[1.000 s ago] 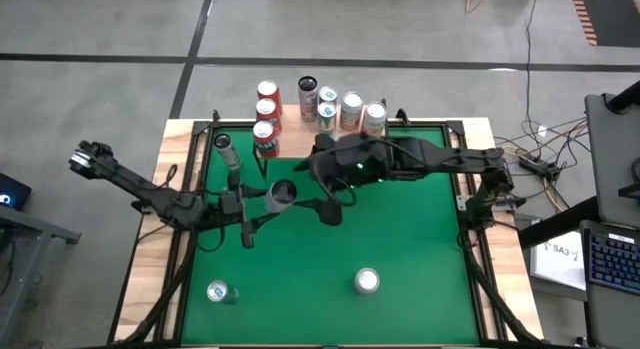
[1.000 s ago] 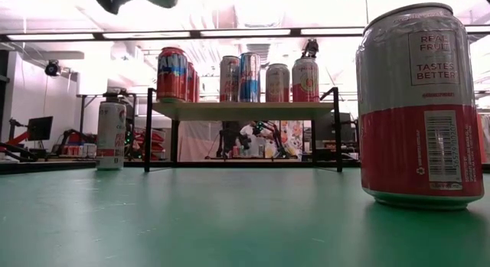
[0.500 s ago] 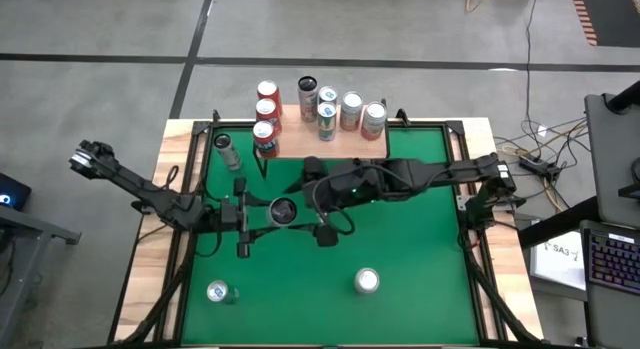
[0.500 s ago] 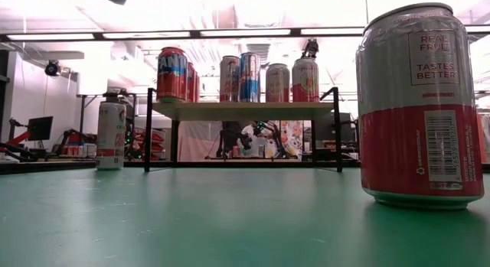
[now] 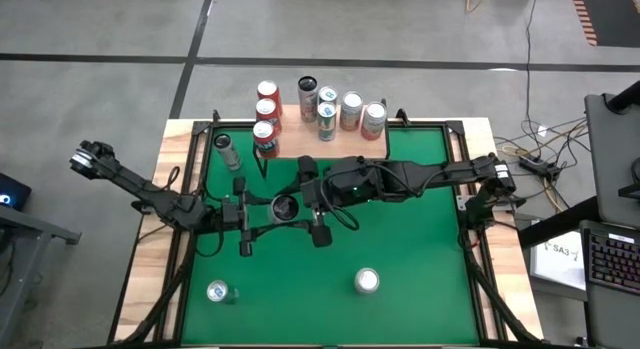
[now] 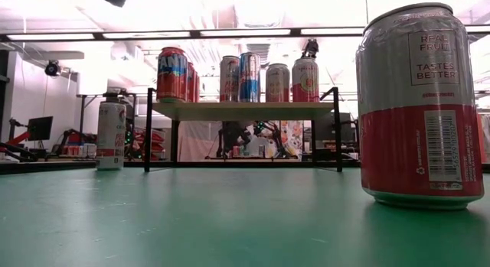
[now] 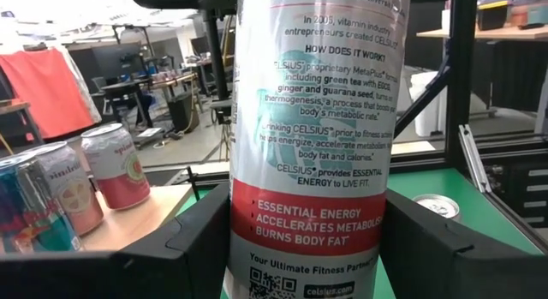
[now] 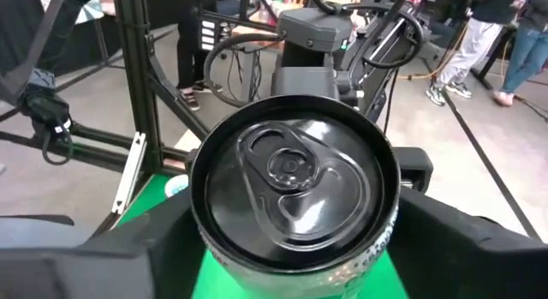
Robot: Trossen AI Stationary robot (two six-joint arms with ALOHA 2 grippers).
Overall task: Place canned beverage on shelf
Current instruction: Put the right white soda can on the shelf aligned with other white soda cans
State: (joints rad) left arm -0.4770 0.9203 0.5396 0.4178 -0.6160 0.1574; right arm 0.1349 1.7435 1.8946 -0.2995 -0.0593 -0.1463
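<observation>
Bright, even overhead lighting. Ceiling light strips (image 6: 230, 33) blow out the low view's background. Shadows on the desk (image 5: 420, 259) are faint. The nearest can (image 6: 419, 106) appears soft.

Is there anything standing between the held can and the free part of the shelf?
Nothing visible stands between the can, held above the table, and the shelf. Eight cans crowd the shelf top; bare wood remains in front.

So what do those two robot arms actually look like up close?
Both arms are slim, jointed and matte black, with dark cables looped along them. The left gripper and right gripper each end in two flat, blocky black fingers.
</observation>
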